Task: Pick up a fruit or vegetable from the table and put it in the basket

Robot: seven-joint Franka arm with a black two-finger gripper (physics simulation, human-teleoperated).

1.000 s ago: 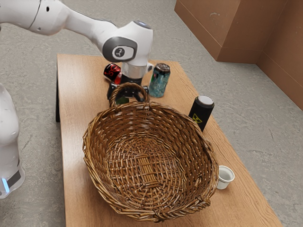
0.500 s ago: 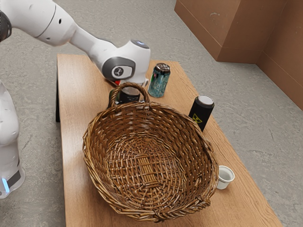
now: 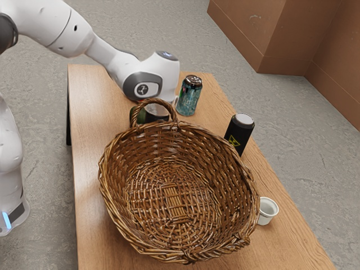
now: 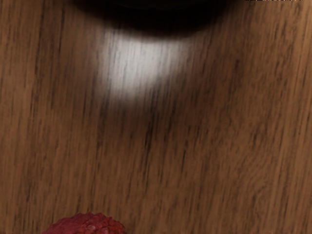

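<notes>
Reaching arm (image 3: 121,67): coming in from the exterior view's upper left, white with grey joints, and bending down toward the table (image 3: 93,169) behind the basket (image 3: 107,185).
Basket: sitting large and brown in the foreground, its round mouth facing up and toward the camera; the woven walls and the whole woven floor are showing inside. Its arched handle (image 3: 153,102) is rising on the side near the gripper (image 3: 153,116).
Cup: a small white cup (image 3: 269,209) is standing open end up just beside the basket, on the exterior view's right; its pale inside is showing.
Gripper: hanging low behind the handle, partly hidden by it; whether it is standing apart, pressed together or clamped on something, I cannot tell.
Fruit: a red, bumpy-skinned fruit (image 4: 90,225) is lying near the gripper, on the tabletop outside the basket; only its rounded upper part is showing at the wrist view's edge, so where it is pointing and how its long axis is running, I cannot tell.
Dark shape: a blurred, rounded dark thing (image 4: 161,6) is showing across bare wood from the fruit.
Cans: a teal can (image 3: 189,97) is standing upright near the arm; a black can (image 3: 239,134) with a pale top is standing upright near the basket's rim.
</notes>
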